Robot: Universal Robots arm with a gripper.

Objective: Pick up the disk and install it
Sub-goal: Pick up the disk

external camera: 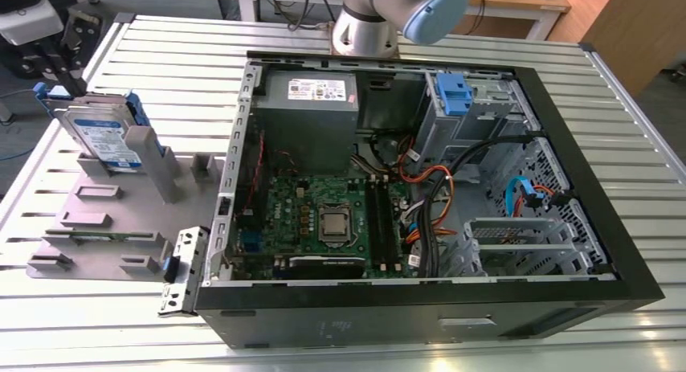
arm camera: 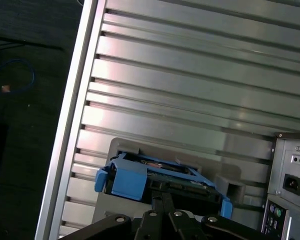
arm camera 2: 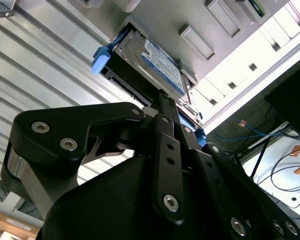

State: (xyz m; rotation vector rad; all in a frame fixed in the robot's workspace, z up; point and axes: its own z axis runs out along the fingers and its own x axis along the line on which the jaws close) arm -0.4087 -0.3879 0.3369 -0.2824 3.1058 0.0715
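Note:
The disk stands on edge in a grey holder at the exterior view's left; it is silver with a white-and-blue label and a blue bracket. My gripper comes down on its upper end from the far left corner. In both wrist views the black fingers run together to a narrow tip on the disk's dark edge. The second wrist view has the gripper against the disk just below the label. The first wrist view has the gripper on the disk between the blue bracket's corners.
The open computer case lies to the exterior view's right of the holder. Inside it are a motherboard, a grey power supply, a blue caddy on the metal bay and loose cables. The slatted metal table carries everything.

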